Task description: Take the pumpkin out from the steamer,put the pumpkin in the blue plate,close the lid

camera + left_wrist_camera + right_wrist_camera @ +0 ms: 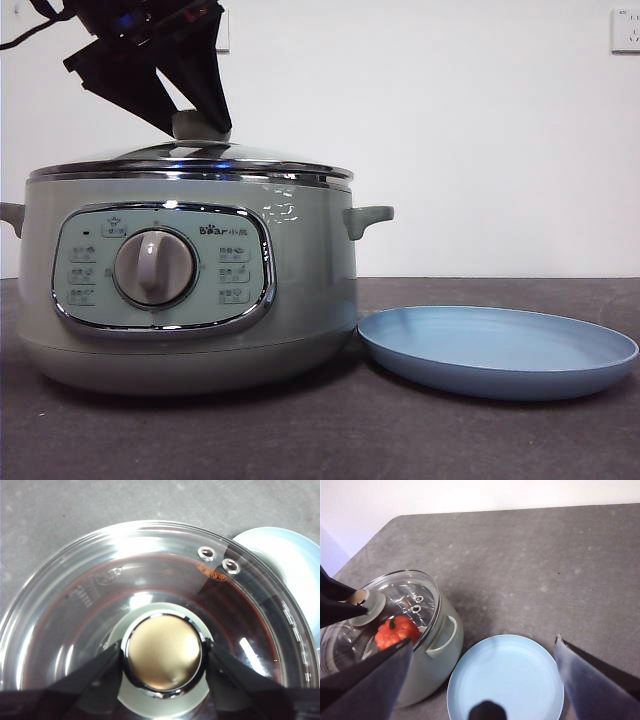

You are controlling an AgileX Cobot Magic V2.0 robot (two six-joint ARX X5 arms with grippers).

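The sage-green steamer (pixel 190 300) stands on the left of the table with the glass lid (pixel 250 163) seated on it. My left gripper (pixel 162 652) comes down from above and its jaws press both sides of the lid's knob (pixel 162 630); it also shows in the front view (pixel 200 120). The orange-red pumpkin (pixel 395 631) sits inside the pot, seen through the glass in the right wrist view. The blue plate (pixel 500 350) lies empty just right of the steamer. My right gripper (pixel 484 640) is open and empty, high above the plate (pixel 505 680).
The dark grey table (pixel 530 555) stretches behind and to the right of the plate. A white wall (pixel 450 120) runs along the back. The steamer's side handle (pixel 368 218) points toward the plate.
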